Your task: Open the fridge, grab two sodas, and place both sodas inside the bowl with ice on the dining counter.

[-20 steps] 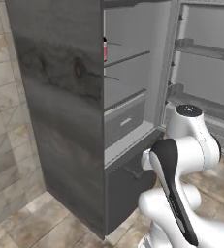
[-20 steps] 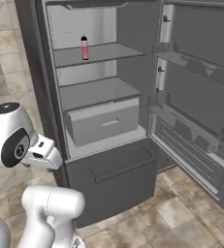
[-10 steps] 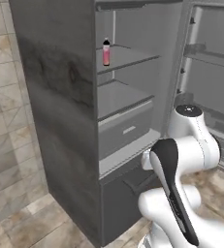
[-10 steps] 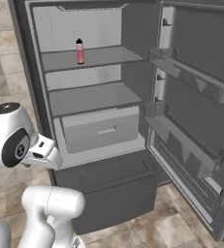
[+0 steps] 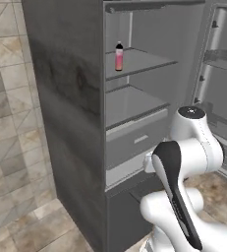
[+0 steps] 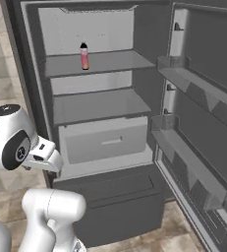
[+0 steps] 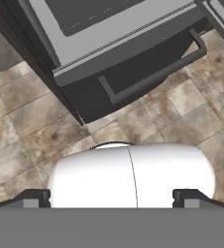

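Note:
The fridge (image 5: 70, 98) stands open, its door (image 6: 203, 98) swung out to the right and its pale interior (image 6: 100, 106) showing. One pink soda (image 5: 119, 56) with a black cap stands upright on the upper shelf (image 6: 84, 56). My gripper (image 7: 113, 197) points down at the floor in front of the fridge's bottom drawer (image 7: 152, 72). It is open, its fingertips (image 7: 36, 196) far apart with nothing between them. It hangs low, well below the soda's shelf. The bowl with ice and the dining counter are out of view.
A pale drawer (image 6: 102, 140) sits under the lower shelf. Door racks (image 6: 193, 83) jut out on the open door at the right. Brown stone tiles (image 5: 16, 162) cover the floor left of the fridge. My white arm (image 5: 188, 147) stands close before the fridge.
The whole picture has shifted, so the base has driven along the fridge front. The shelf with the soda now lies more squarely ahead. The arm holds the same pose and the gripper stays open.

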